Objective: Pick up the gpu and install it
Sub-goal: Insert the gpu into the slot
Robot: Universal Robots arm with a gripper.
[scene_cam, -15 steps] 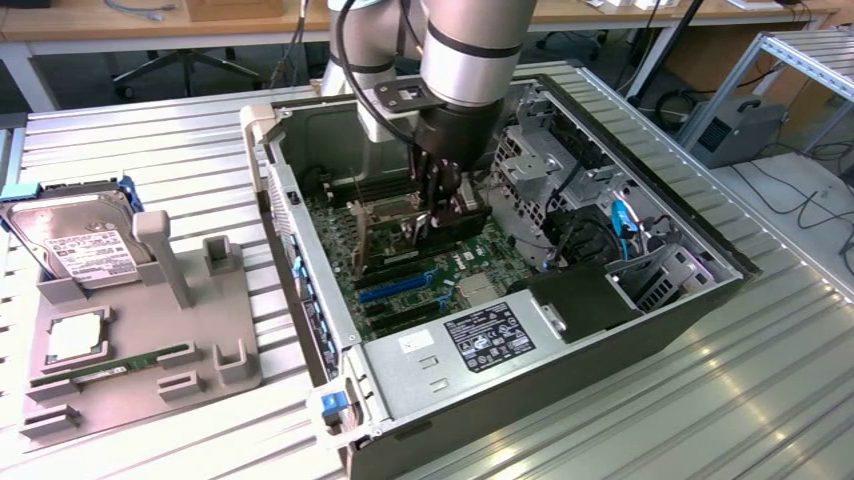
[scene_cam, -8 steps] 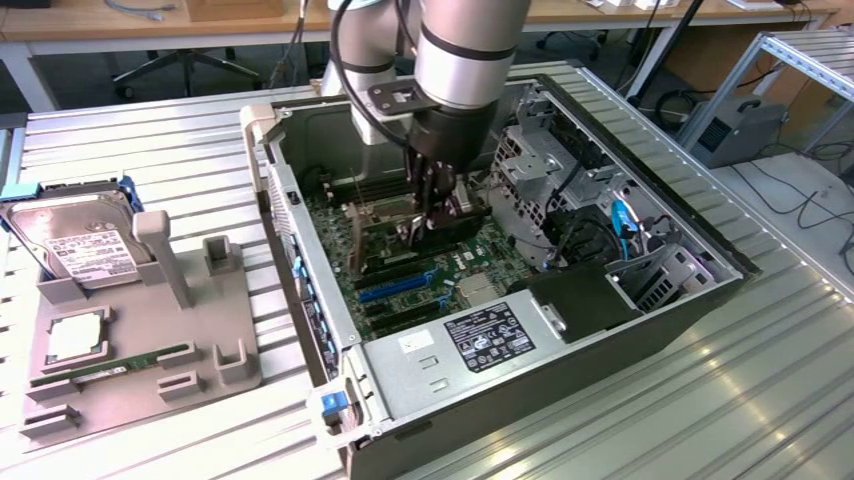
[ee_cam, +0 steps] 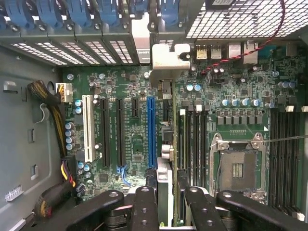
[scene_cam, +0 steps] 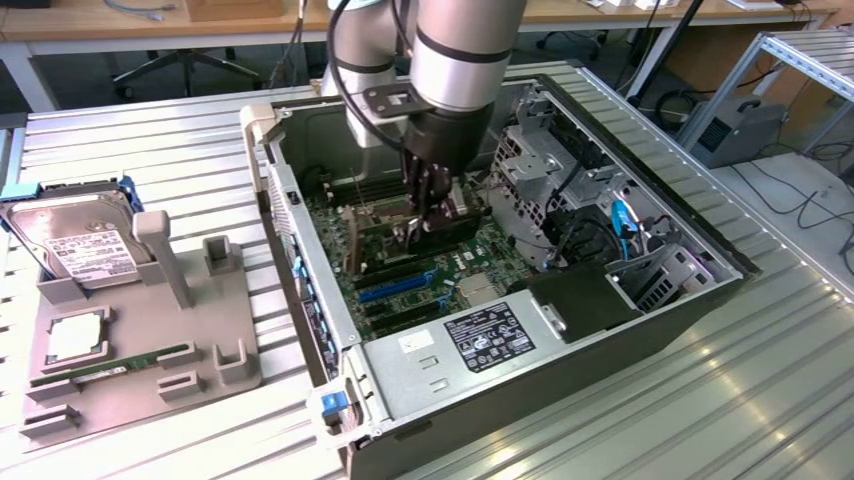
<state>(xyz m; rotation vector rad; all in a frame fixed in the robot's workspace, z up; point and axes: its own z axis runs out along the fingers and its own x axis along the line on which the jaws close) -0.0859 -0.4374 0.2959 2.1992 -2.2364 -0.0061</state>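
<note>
My end effector gripping gpu edge-on between half-closed fingers, inside open computer case. Holding card upright over motherboard, just beside blue slot. Card's silver bracket reaching case's rear slot wall. Beside case, hard drive sitting in grey holder on bench.

A robot arm's pincer reaches down into an open computer case on a metal bench, gripping the gpu upright over the motherboard. At the exterior view's left, a hard drive sits in a grey holder.
</note>
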